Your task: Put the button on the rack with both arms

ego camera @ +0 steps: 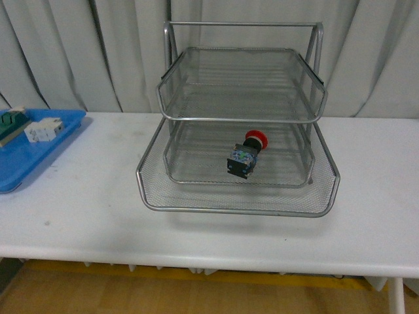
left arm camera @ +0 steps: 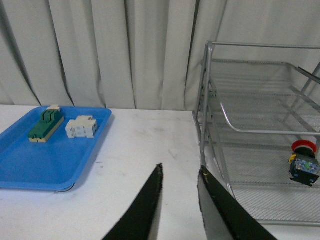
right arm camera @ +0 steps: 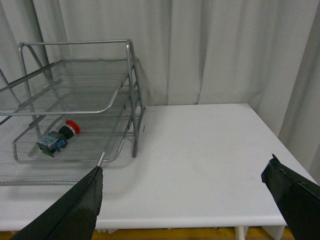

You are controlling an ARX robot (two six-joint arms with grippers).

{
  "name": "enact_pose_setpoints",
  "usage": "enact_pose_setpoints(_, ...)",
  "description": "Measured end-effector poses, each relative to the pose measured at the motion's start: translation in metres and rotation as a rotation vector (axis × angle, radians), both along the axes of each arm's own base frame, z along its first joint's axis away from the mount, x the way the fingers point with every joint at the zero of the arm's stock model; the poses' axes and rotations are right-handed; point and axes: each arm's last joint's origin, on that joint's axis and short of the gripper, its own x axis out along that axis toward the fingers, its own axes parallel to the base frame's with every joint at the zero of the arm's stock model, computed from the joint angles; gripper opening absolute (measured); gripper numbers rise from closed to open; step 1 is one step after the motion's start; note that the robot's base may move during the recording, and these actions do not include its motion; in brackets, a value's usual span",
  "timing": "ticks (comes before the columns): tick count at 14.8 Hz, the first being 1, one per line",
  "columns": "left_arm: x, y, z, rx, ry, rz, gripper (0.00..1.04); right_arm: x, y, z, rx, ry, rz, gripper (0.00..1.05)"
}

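The button [ego camera: 246,155] lies on its side inside the silver rack [ego camera: 196,199], on the middle mesh tier, red cap toward the back. It also shows as the button [left arm camera: 304,164] in the left wrist view and the button [right arm camera: 59,138] in the right wrist view. Neither arm appears in the front view. My left gripper [left arm camera: 180,170] is open over bare table beside the rack [left arm camera: 206,100], holding nothing. My right gripper [right arm camera: 186,168] is open wide over the table on the other side of the rack [right arm camera: 131,80], well apart from the button.
A flat blue tray [ego camera: 39,154] sits at the table's left end, holding a green-and-cream block [left arm camera: 46,125] and a white terminal block [left arm camera: 81,127]. Grey curtains hang behind. The white table's [ego camera: 78,216] front edge runs close below the rack.
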Motion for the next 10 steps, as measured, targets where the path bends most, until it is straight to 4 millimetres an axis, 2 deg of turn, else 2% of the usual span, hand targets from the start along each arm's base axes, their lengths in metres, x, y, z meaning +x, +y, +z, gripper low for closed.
enact_pose_setpoints(1, -0.006, 0.006, -0.003, 0.0, 0.002, -0.002, 0.12, 0.0, 0.0, 0.0, 0.0, 0.0, 0.0, 0.98)
enact_pose_setpoints(2, -0.012, 0.01, -0.006, -0.001, 0.0, -0.003, 0.02, 0.0, 0.0, 0.0, 0.0, 0.0, 0.0, 0.98)
enact_pose_setpoints(5, -0.026, 0.02, -0.012, 0.002, 0.0, -0.004, 0.02, 0.0, 0.0, 0.0, 0.0, 0.0, 0.0, 0.98)
enact_pose_setpoints(10, -0.033, 0.034, -0.021, 0.001, -0.004, 0.022, 0.02, 0.0, 0.0, 0.0, 0.0, -0.001, -0.001, 0.98)
